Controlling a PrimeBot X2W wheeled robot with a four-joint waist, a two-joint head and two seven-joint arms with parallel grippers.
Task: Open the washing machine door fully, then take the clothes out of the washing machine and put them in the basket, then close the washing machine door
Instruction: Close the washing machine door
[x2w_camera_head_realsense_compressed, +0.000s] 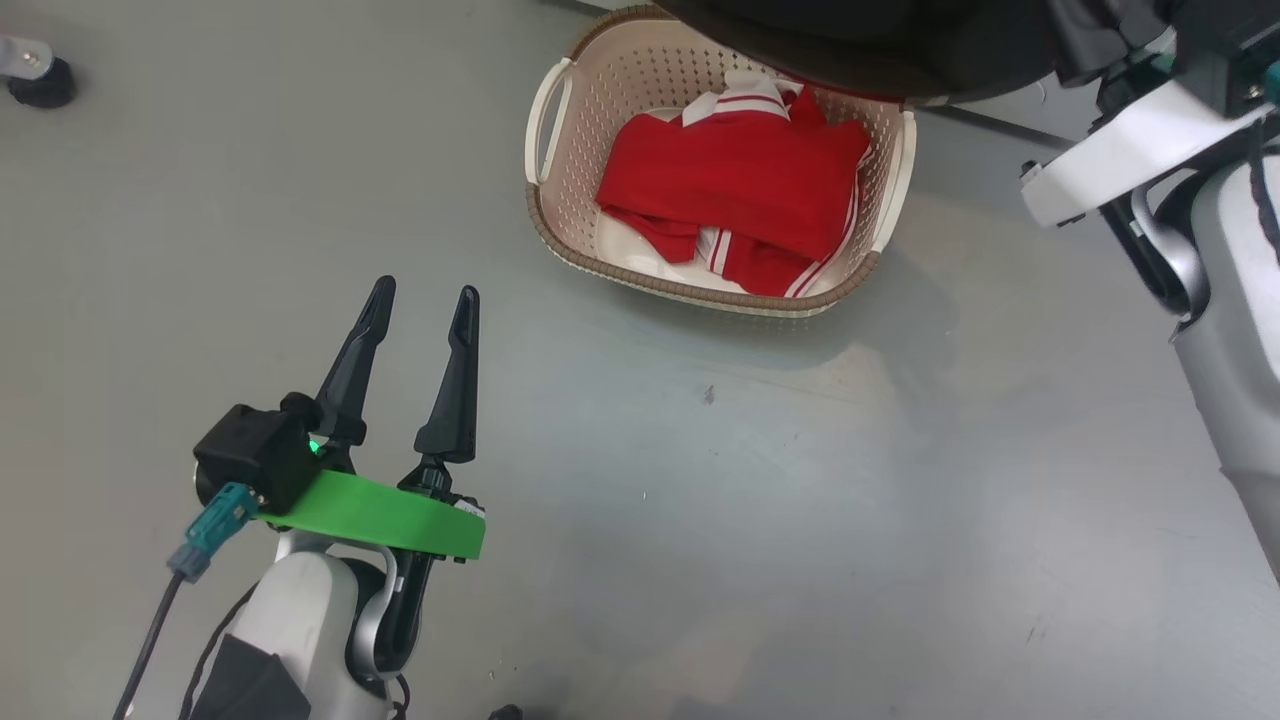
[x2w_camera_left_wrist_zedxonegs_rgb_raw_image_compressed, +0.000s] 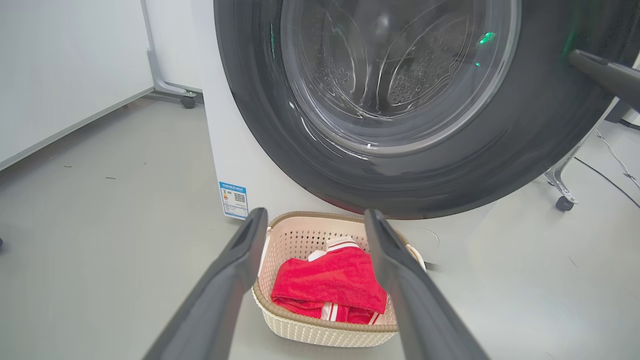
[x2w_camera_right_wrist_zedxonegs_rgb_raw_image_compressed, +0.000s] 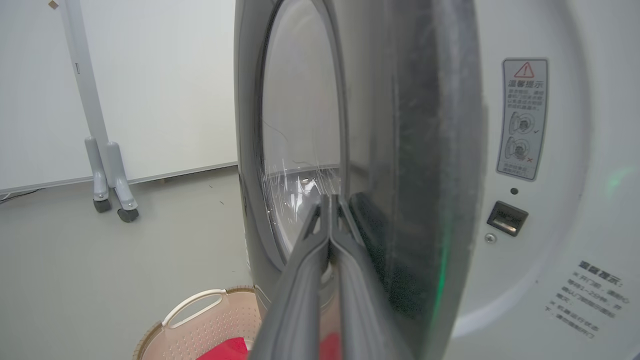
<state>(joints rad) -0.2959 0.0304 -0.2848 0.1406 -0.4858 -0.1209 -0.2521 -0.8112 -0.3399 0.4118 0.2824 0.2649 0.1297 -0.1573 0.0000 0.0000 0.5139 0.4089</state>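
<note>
Red clothes (x2w_camera_head_realsense_compressed: 740, 180) with white stripes lie in the basket (x2w_camera_head_realsense_compressed: 620, 90), which stands on the grey floor (x2w_camera_head_realsense_compressed: 700, 500) directly before the washing machine (x2w_camera_left_wrist_zedxonegs_rgb_raw_image_compressed: 225, 125) — the unloading step reads as done, leaving only the door to be closed. The door (x2w_camera_left_wrist_zedxonegs_rgb_raw_image_compressed: 500, 150) stands partly swung out, its black rim overhanging the basket's far edge in the head view. In the right wrist view a gap shows between that rim and the white front panel, where the latch slot (x2w_camera_right_wrist_zedxonegs_rgb_raw_image_compressed: 507, 218) lies uncovered. The right gripper (x2w_camera_right_wrist_zedxonegs_rgb_raw_image_compressed: 330, 200) has its two fingers pressed together with nothing between them, and the tips appear to rest on the door's face where glass meets rim. Joined fingers make a stiff, blunt pusher, which suits swinging a door rather than gripping it. The left gripper (x2w_camera_head_realsense_compressed: 425, 292) hovers over the floor, well apart from the basket, fingers spread and empty — placed, by the look of it, out of the door's swing. For movement, the floor to the left of the basket offers open room. The tight spot is the door's lower rim above the basket's rear rim; whether they clear or touch cannot be told. A wheeled stand (x2w_camera_left_wrist_zedxonegs_rgb_raw_image_compressed: 564, 190) shows low beside the machine, past the door's rim.
</note>
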